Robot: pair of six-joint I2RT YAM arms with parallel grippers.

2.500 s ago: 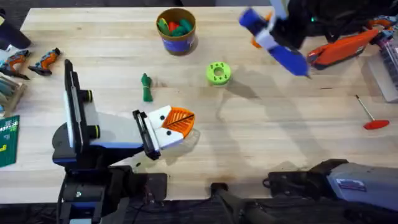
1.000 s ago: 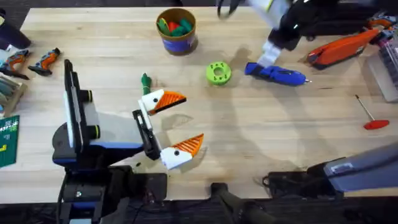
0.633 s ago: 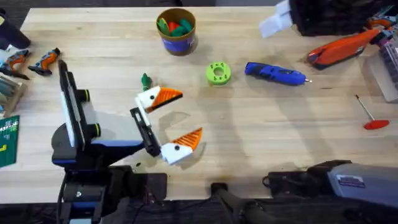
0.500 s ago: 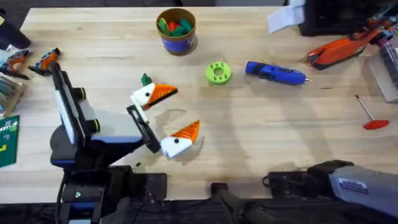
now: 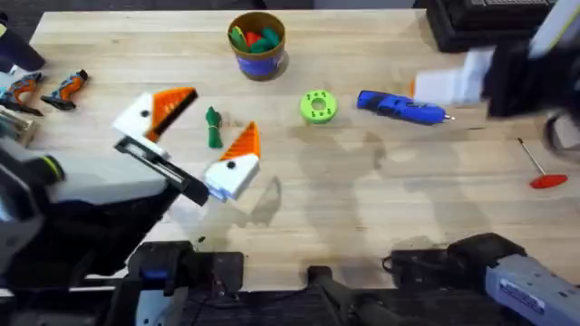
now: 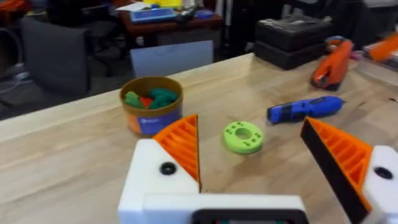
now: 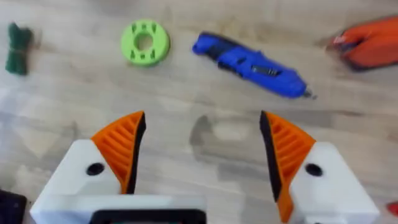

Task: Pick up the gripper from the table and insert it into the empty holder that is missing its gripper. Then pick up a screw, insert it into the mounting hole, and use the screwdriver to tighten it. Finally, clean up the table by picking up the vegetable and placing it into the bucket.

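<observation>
Vegetable (image 5: 213, 128): slim green toy lying flat on the surface, at about 7 o'clock from the bucket (image 5: 257, 43) and 9 o'clock from the green disc (image 5: 317, 106). Left gripper (image 5: 204, 125) hovers around it, jaws wide open, one orange tip on each side, no contact. Handling judgement: light, rigid plastic, smooth enough to slip; take it across the slender middle, clear of the knobby end. Bucket already holds red, green and orange toys; a label on its blue side is unreadable. Screwdriver (image 5: 401, 107) lies on the surface at 3 o'clock from the disc, released. Right gripper (image 7: 200, 152) hangs above it, jaws open and empty. Red-handled tool (image 5: 541, 169) rests near the right edge. No legible writing anywhere.
</observation>
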